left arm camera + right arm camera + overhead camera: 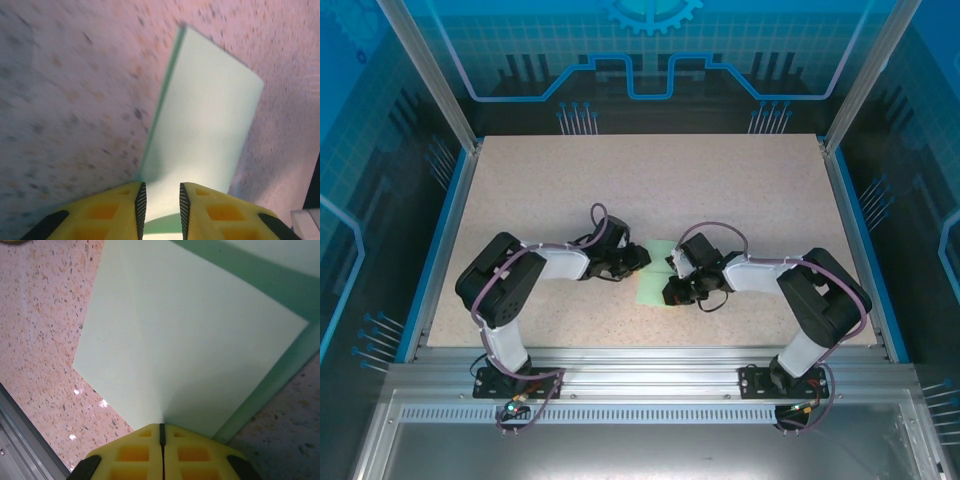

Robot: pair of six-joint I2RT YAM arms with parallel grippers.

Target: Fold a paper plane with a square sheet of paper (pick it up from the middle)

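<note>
Overhead, speckled beige tabletop (pixel 640 180), blue walls (pixel 650 50)

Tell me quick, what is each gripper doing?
Left gripper: slightly open, mint-green paper sheet showing in the gap, not pinched.
Right gripper: shut on that sheet.

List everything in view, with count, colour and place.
sheet of paper: one, pale mint green, on the table between the grippers, partly raised.
table: one, speckled beige, centre.
enclosure walls: blue patterned panels, around the table.
frame rails: silver metal, along the near edge.
left arm, right arm: one each, black and white, bolted at the near edge.
left gripper: one, yellow fingers, jaws slightly apart, paper in the gap.
right gripper: one, yellow fingers, shut on the paper's edge.
</note>
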